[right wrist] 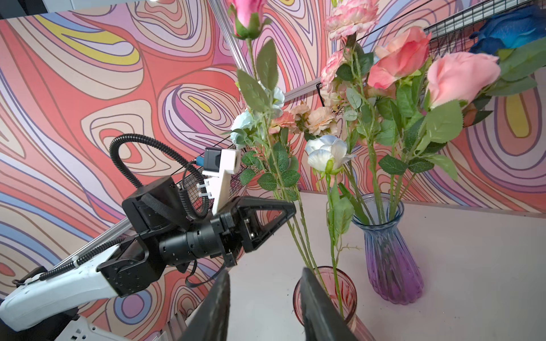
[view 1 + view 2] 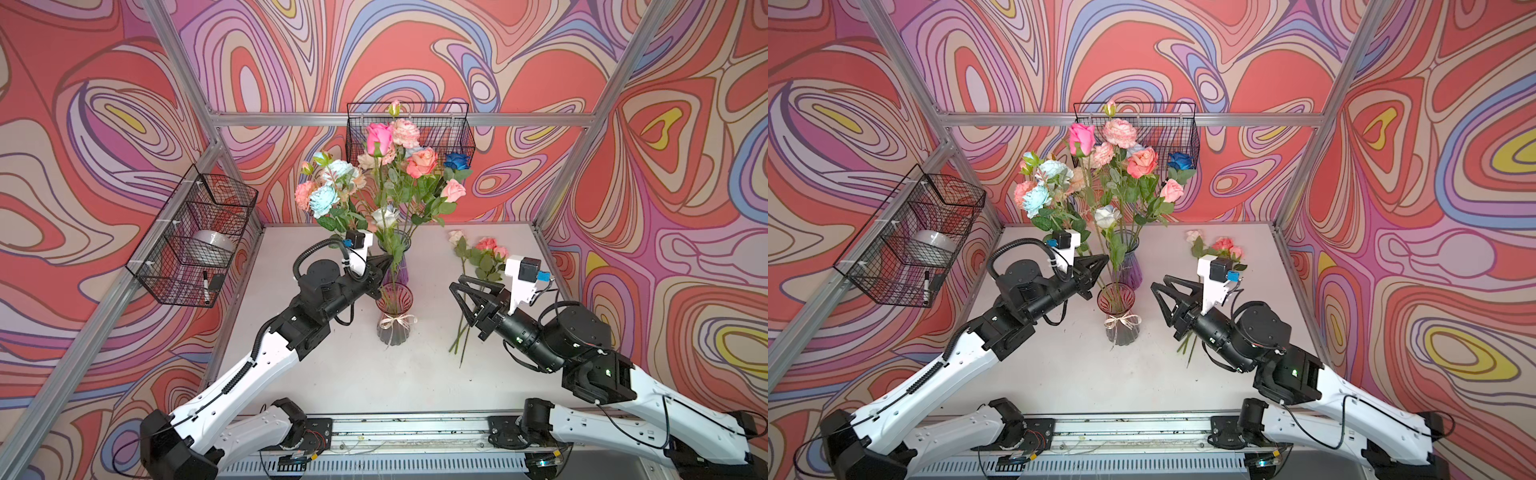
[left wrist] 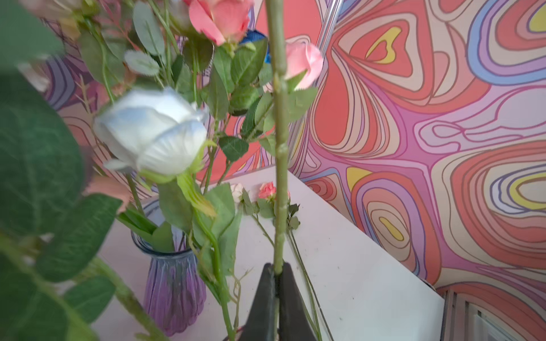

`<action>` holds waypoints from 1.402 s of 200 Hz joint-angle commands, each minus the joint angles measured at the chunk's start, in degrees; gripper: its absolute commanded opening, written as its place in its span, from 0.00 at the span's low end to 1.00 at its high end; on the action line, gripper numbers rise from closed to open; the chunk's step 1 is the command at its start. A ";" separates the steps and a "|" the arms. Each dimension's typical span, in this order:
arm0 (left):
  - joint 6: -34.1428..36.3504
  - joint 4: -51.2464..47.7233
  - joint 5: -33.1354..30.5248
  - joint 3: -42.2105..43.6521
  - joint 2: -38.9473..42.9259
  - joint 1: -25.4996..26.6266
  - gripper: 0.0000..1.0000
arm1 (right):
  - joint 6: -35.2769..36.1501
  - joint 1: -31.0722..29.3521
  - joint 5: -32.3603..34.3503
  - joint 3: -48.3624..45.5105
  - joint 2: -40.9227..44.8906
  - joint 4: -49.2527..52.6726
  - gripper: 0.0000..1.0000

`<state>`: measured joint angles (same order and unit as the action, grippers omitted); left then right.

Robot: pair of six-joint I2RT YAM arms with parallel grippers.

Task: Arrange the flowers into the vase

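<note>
Above the ribboned pink vase (image 2: pixel 391 336), your left gripper (image 2: pixel 388 261) is pressed together on the thick stem (image 3: pixel 279 147) of the hot pink rose (image 2: pixel 379 139). That stem runs down into the vase's mouth, so this flower looks seated but not yet let go. Sharing the pink vase are the white rose (image 2: pixel 384 216) and, as far as the right wrist view lets you trace the stems, the spray of pale blue and peach blooms (image 2: pixel 326 199), which leans off to its left in both top views. Just behind the pink vase stands the purple vase (image 1: pixel 390 265), holding the peach rose (image 2: pixel 422 162), the pale pink rose (image 2: pixel 454 190), the dark blue rose (image 2: pixel 457 161) and the frilled pink blooms (image 2: pixel 405 133). Your right gripper (image 1: pixel 265 273) hangs just to the right of the pink vase with its jaws spread part-way and nothing between them. Further right of the vase, past that gripper, a small bunch of loose flowers (image 2: pixel 484 253) with cream and coral heads lies flat on the counter (image 2: pixel 357 374). It looks like about three stems, though the arm hides part of them. By my reading you're most of the way through: the bulk of the flowers stands upright in glass, the rose in hand needs releasing, and that last bunch is left to lift and place.
</note>
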<state>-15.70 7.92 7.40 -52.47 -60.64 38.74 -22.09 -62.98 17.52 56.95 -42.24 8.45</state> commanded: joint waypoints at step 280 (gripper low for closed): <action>-22.68 -22.69 -7.43 20.49 44.50 5.47 1.00 | -15.85 48.78 -15.14 -6.92 -40.36 10.14 0.46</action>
<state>-36.18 -12.95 0.58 -33.10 -17.93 43.94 -38.68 -16.82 4.60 48.62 -78.81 22.74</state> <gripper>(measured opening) 0.997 0.474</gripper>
